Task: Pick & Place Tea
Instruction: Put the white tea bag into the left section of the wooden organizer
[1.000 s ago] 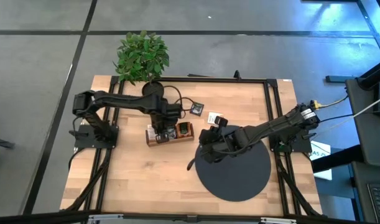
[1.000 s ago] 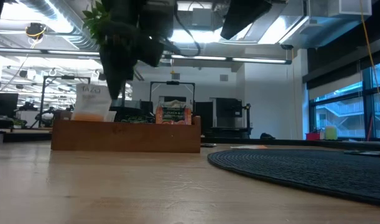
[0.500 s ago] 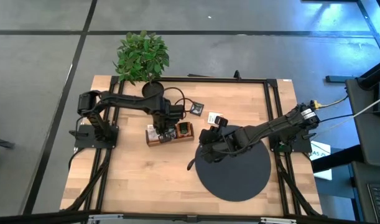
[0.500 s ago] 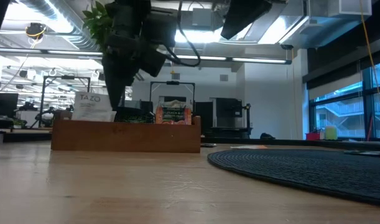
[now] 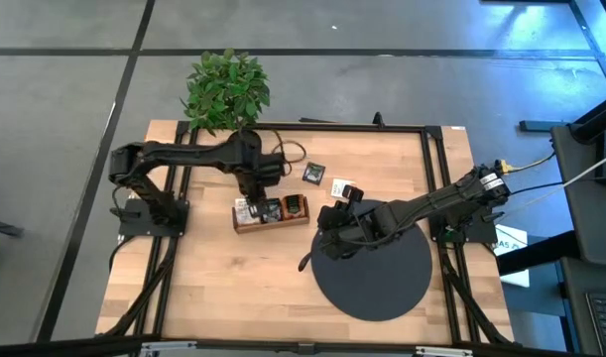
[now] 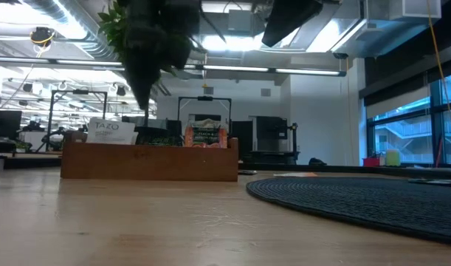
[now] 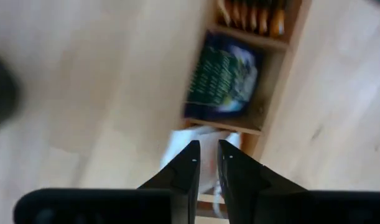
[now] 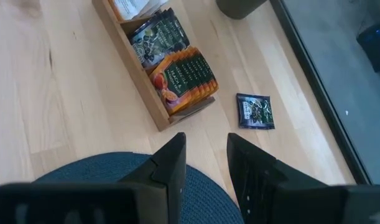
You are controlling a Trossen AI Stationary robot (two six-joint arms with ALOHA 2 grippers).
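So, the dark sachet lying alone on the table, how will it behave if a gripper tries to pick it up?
The dark sachet lies flat on the wood, so it probably gives little edge to pinch. It looks thin, likely light and a bit floppy. If pushed it will probably slide, not roll or tip.

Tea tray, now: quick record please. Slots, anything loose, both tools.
tray: wooden, three slots in a row
end slot: white sachets
middle slot: dark sachets
other end slot: orange sachets
loose sachet: dark, flat on the table near the orange end
left tool: above the white slot, fingers narrowly apart, empty
right tool: over the mat edge, open, empty
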